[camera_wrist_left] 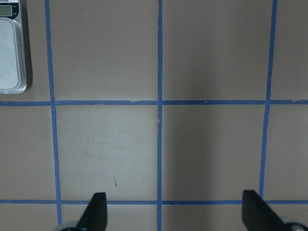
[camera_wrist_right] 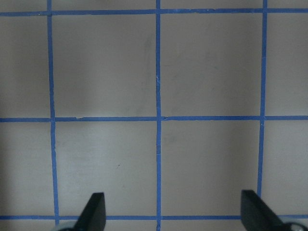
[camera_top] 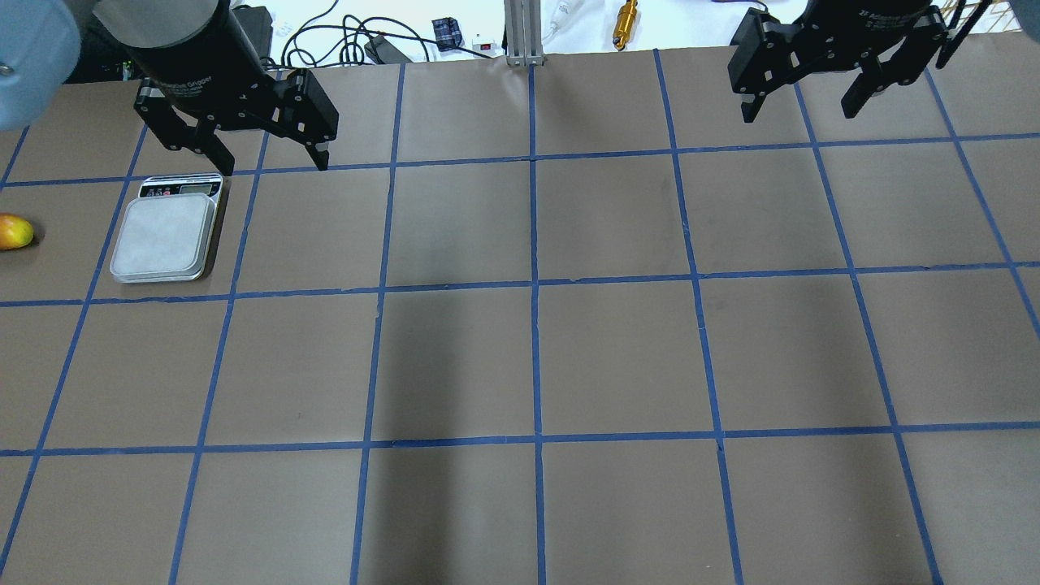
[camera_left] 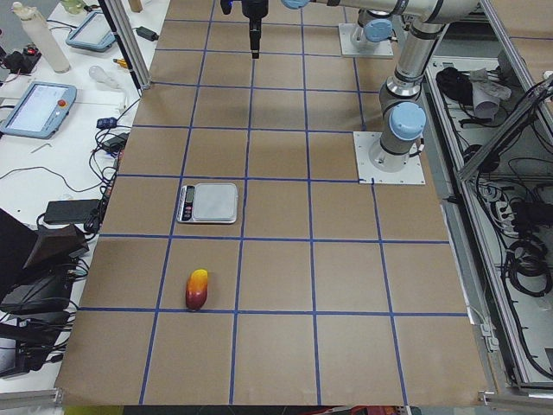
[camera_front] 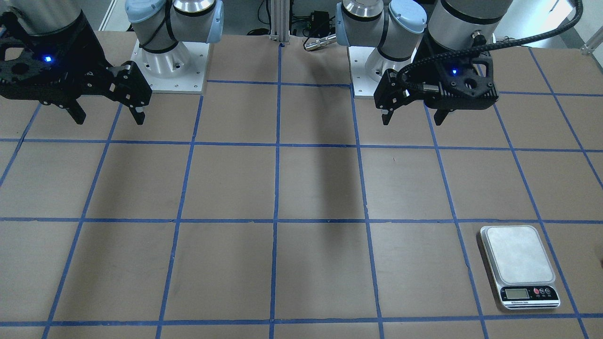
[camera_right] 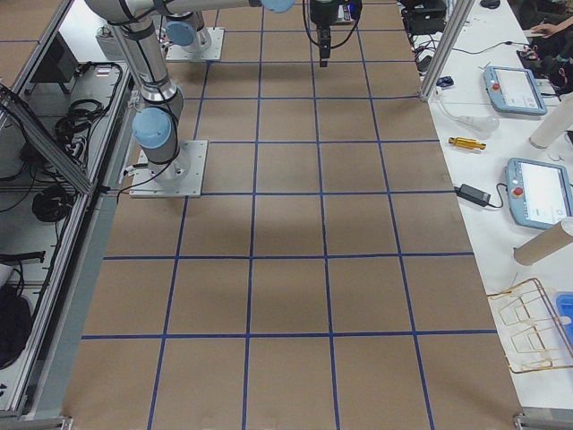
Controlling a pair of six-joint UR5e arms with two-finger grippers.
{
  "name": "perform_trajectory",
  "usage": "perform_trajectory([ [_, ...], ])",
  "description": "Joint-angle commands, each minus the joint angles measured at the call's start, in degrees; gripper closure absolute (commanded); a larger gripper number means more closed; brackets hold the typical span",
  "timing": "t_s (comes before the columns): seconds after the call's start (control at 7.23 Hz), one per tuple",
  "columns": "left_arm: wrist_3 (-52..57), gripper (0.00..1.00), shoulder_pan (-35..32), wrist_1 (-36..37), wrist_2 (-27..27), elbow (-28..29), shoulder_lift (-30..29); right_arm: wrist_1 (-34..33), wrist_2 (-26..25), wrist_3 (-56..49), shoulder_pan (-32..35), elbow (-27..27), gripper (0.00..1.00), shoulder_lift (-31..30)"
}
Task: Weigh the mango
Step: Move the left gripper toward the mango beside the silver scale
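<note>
**Mango beside the scale, both claws empty**

We see the mango (camera_left: 197, 289) lying on the table (camera_top: 617, 357), near the scale (camera_top: 166, 236) but not touching it. Our left gripper (camera_top: 275, 165) hangs high over the table, away from the scale, spread wide and empty. Our right gripper (camera_top: 798, 115), well apart, is likewise spread.

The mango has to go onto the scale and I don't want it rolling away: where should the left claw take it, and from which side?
Across its middle, straight down from above. The mango lies on its side on the table, apart from the scale, so its short width probably suits the open left claw, while the rounded ends might slip.
</note>
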Motion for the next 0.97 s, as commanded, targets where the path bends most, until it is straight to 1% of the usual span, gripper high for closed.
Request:
perform_trajectory([
  [0.0,0.3,0.00,0.0,0.0,0.1,0.0,0.1,0.0,0.0,0.0,-0.1,0.0,0.00,0.0],
  [0.28,3.1,0.00,0.1,-0.1,0.2,0.1,0.5,0.0,0.0,0.0,0.0,0.0,0.00,0.0],
  [0.41,7.4,0.00,0.7,-0.4,0.3,0.0,1.5,0.0,0.0,0.0,0.0,0.0,0.00,0.0],
  [0.55,12.9,0.00,2.8,-0.7,0.5,0.0,2.2,0.0,0.0,0.0,0.0,0.0,0.00,0.0],
  [0.83,23.4,0.00,10.7,-3.1,0.4,0.3,3.7,0.0,0.0,0.0,0.0,0.0,0.00,0.0],
])
